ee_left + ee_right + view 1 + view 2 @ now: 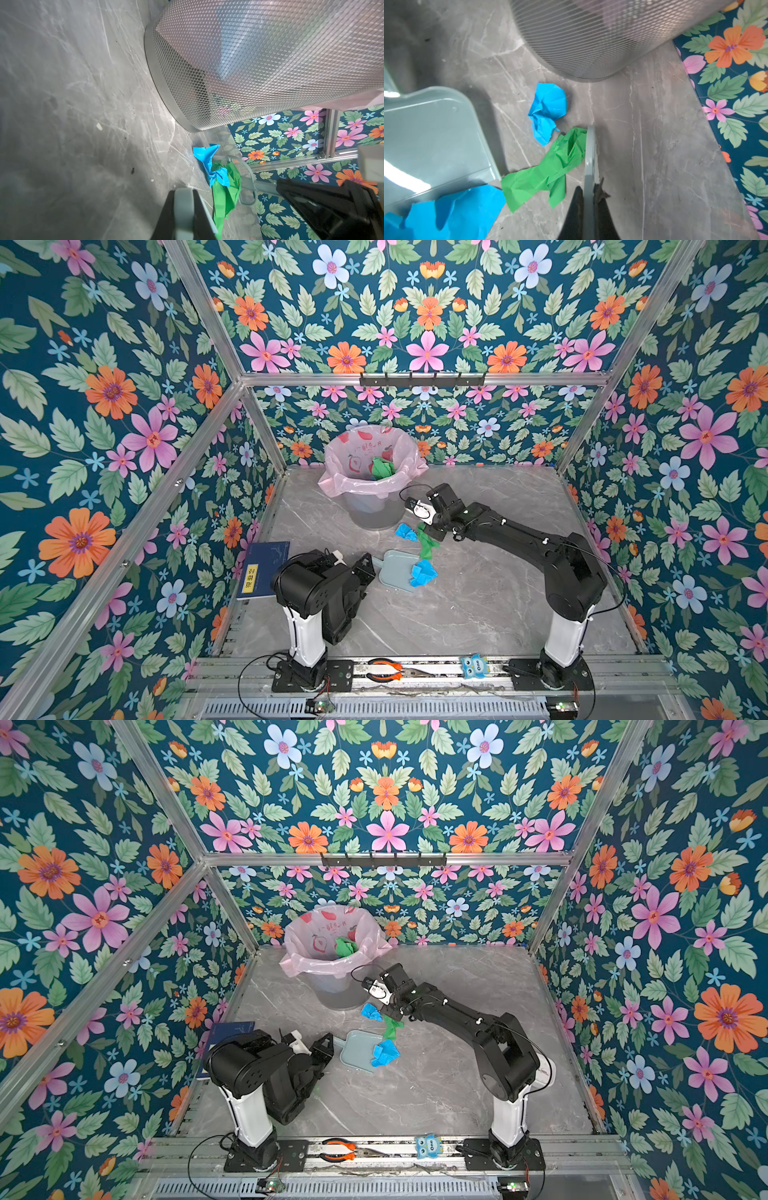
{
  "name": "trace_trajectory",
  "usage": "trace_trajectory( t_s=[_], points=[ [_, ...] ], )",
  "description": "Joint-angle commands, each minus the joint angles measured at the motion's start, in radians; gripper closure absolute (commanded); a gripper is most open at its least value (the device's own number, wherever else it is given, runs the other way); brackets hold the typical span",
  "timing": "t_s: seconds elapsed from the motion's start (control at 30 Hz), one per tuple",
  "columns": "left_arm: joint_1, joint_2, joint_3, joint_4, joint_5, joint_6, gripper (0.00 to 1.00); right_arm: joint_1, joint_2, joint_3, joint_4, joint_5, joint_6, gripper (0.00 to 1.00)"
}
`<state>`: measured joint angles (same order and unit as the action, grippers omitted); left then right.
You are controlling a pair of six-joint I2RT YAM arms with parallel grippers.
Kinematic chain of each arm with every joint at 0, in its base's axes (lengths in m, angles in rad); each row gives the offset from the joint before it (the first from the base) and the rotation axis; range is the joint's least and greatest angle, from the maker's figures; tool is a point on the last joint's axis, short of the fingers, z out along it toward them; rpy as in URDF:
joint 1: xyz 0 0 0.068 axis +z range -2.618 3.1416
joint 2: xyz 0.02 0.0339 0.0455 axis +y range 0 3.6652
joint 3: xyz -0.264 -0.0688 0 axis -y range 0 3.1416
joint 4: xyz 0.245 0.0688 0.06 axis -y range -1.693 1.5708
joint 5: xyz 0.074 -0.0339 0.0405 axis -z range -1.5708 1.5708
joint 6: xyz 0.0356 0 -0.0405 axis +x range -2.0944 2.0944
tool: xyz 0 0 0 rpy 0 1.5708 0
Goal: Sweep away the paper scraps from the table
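Left gripper (368, 566) clamps dustpan (397, 568) handle, mouth facing right to receive; right gripper (588, 193) clamps sweeper blade (589, 153) touching green scrap (546, 174), evidently to push it in.

Robot lab cell: aluminium frame rails (419, 379), floral walls (104, 414).

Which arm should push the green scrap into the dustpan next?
Right, likely. The right gripper holds the grey sweeper blade against the green scrap, opposite the dustpan; the left gripper is holding its handle.
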<state>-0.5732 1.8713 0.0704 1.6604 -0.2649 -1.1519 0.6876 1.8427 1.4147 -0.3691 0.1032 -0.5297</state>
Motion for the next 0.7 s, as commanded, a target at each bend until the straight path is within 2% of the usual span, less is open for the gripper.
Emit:
trace_trajectory(
  t_s=[0.0,0.27,0.37,0.43,0.53,0.67],
  points=[
    [0.001,0.000,-0.011,0.015,-0.020,0.006,1.00,0.020,-0.039,-0.044,-0.044,0.044,0.004,1.00],
    [0.001,0.003,-0.006,0.015,-0.025,0.006,1.00,0.078,-0.124,-0.100,-0.073,0.109,0.097,1.00],
    [0.001,0.012,0.006,0.015,-0.014,0.006,1.00,0.108,-0.120,-0.073,-0.148,0.132,0.143,1.00],
    [0.001,0.016,0.009,0.015,-0.010,0.001,1.00,0.132,-0.120,-0.081,-0.155,0.192,0.169,1.00],
    [0.001,0.017,0.012,0.015,-0.008,-0.001,1.00,0.136,-0.117,-0.060,-0.210,0.274,0.282,1.00],
    [0.001,0.031,0.028,0.013,0.009,-0.002,1.00,0.136,-0.153,-0.051,-0.276,0.306,0.446,1.00]
  ],
)
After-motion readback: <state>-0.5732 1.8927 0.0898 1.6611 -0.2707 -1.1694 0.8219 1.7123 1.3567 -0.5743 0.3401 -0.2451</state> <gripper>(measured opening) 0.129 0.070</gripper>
